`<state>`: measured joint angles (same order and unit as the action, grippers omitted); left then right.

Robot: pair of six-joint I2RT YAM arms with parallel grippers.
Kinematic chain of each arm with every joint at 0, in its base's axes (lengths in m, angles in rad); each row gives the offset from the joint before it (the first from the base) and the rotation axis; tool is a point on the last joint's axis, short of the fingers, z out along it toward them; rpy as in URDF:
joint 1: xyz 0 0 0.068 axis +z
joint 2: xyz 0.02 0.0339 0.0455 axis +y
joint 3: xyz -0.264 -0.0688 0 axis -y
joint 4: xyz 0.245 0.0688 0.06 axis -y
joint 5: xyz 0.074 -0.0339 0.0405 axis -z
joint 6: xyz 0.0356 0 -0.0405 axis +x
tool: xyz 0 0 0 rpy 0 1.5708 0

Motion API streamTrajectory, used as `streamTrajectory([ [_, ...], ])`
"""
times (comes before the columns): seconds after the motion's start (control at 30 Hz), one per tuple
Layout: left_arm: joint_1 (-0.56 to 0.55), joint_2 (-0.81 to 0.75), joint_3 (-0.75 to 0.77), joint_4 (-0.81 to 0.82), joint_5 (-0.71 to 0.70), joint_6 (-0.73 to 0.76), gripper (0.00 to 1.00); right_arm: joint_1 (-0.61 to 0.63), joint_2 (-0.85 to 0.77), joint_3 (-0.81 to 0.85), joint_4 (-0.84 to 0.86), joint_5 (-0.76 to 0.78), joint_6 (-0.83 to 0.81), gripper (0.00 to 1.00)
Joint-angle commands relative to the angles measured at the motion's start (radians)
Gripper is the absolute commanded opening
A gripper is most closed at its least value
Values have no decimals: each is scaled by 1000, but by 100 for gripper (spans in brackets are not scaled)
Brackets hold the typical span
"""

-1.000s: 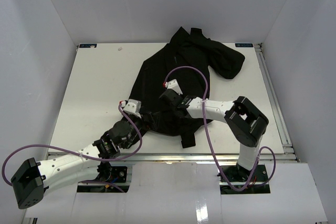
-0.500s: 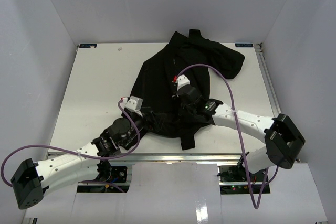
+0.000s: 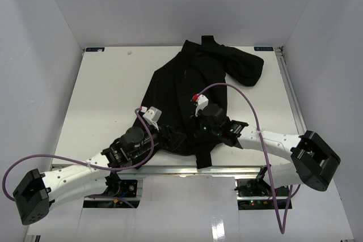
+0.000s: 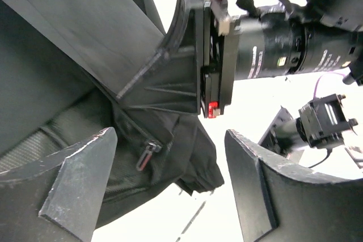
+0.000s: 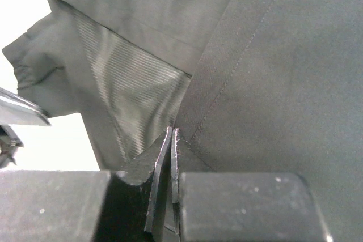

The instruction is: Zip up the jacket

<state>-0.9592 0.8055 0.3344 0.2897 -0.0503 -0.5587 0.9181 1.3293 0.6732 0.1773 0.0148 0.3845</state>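
The jacket [image 3: 181, 86] lies crumpled on the white bench [image 3: 102, 92], spread from the middle toward the far right corner, where one part is bunched into a thick roll; its near hem reaches almost to the near edge, and a narrow black strap [image 3: 203, 156] trails from it toward that edge. Both arms reach in low over the near part of the garment. The left hand [image 3: 169, 135] comes in from the near left and sits at the near left of the hem with its fingers [image 4: 76, 177] spread wide apart, holding nothing; in the left wrist view black fabric lies between and beyond them, with a small zipper pull [image 4: 146, 156] on a seam just beside the left finger. The right hand [image 3: 197, 133] comes in from the near right, just beside the left one. In the right wrist view its fingers [image 5: 161, 157] are pressed together, pinching a folded edge of the jacket where a stitched outer panel meets a shiny ribbed lining [image 5: 127, 83]. The left wrist view shows the same right hand from the side, its tips down on a fabric flap.
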Motion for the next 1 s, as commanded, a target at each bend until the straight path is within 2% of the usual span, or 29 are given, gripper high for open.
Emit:
streamTrajectory([
  [0.0, 4, 13, -24, 24, 77, -37, 85, 3, -22, -42, 182, -89, 43, 8],
  [0.17, 4, 8, -60, 56, 86, -46, 83, 2, -54, -75, 244, -110, 61, 8],
  [0.47, 4, -15, -103, 104, 109, -71, 72, 3, -94, -141, 389, -213, 114, 8],
  [0.77, 4, 68, -98, 173, 159, -75, 65, 2, -115, -170, 449, -256, 139, 8],
  [0.97, 4, 114, -95, 202, 183, -76, 57, 2, -115, -170, 454, -254, 137, 8],
])
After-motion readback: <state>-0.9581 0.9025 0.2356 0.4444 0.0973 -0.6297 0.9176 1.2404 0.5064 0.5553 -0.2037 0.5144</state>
